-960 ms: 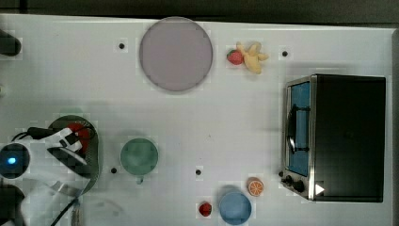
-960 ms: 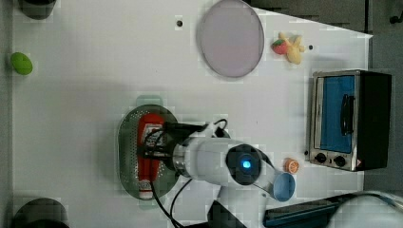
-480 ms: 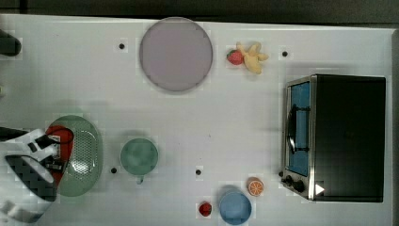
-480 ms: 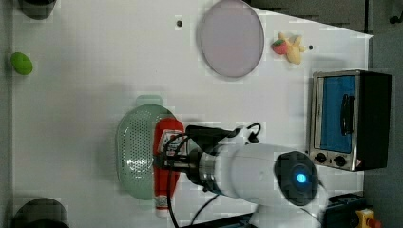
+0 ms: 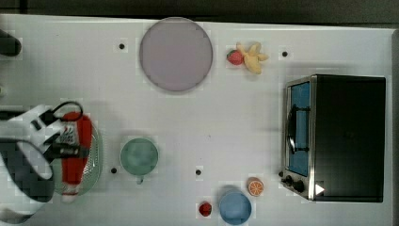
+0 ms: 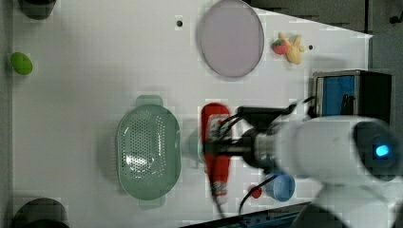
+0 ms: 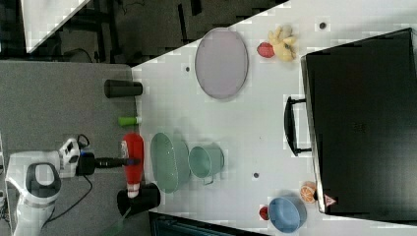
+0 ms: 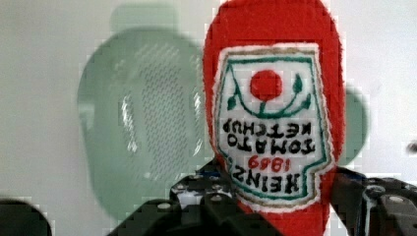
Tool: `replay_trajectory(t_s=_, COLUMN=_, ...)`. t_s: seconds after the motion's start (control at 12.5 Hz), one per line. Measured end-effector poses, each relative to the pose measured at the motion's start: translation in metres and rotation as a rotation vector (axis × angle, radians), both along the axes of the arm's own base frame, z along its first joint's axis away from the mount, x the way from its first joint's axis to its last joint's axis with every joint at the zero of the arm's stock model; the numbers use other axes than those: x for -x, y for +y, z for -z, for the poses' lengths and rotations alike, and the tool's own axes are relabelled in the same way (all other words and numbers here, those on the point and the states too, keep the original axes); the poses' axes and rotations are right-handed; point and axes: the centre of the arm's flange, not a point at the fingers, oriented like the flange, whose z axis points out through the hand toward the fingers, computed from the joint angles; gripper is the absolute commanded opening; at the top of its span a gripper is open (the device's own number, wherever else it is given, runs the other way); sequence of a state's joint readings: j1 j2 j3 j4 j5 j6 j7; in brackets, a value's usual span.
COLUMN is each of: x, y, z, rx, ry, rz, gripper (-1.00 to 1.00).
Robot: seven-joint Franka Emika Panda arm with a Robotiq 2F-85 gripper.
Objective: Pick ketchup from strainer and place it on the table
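Lifted clear of the strainer (image 6: pixel 148 151) since a second ago, the ketchup (image 6: pixel 215 146) hangs sideways above the bench (image 6: pixel 95 71), just right of it in the left view, fingers (image 6: pixel 223 148) clenched round its middle for carrying.

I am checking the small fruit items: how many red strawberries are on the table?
2. One strawberry lies beside the banana, right of the grey plate in the top view. The other strawberry lies just left of the blue bowl.
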State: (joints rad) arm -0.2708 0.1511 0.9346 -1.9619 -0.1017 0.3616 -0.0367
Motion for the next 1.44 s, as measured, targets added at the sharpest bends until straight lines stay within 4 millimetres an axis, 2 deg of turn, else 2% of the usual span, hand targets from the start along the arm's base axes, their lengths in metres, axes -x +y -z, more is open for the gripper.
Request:
replay_trajectory(t_s=0.24, x=-0.05, y=-0.064, z=-0.03, rx=-0.028, ry=-0.049, rz=0.036, gripper=0.13)
replay_trajectory(t_s=0.32, x=-0.066, y=-0.094, z=-0.037, rx=-0.027, ry=-0.066, rz=0.044, gripper=0.13)
replay_trajectory(t_s=0.56, x=-0.102, y=-0.198, z=-0.042, rx=-0.014, ry=-0.077, rz=0.067, gripper=0.13)
replay_trajectory(t_s=0.72, x=-0.116, y=-0.266, z=-0.041, rx=-0.01, ry=-0.073, rz=0.113, gripper=0.13)
replay_trajectory(t_s=0.88, x=-0.119, y=-0.329, z=-0.033, rx=0.004, ry=-0.067, rz=0.174, gripper=0.13)
replay_trajectory(t_s=1.04, x=-0.113, y=-0.377, z=-0.014, rx=0.002, ry=-0.056, rz=0.249, gripper=0.13)
replay_trajectory(t_s=1.2, x=-0.103, y=-0.408, z=0.016, rx=0.006, ry=-0.062, rz=0.297, gripper=0.13)
replay_trajectory(t_s=1.36, x=-0.086, y=-0.419, z=0.055, rx=0.002, ry=-0.066, rz=0.306, gripper=0.13)
replay_trajectory(t_s=1.44, x=-0.077, y=-0.417, z=0.077, rx=-0.008, ry=-0.068, rz=0.308, gripper=0.13)
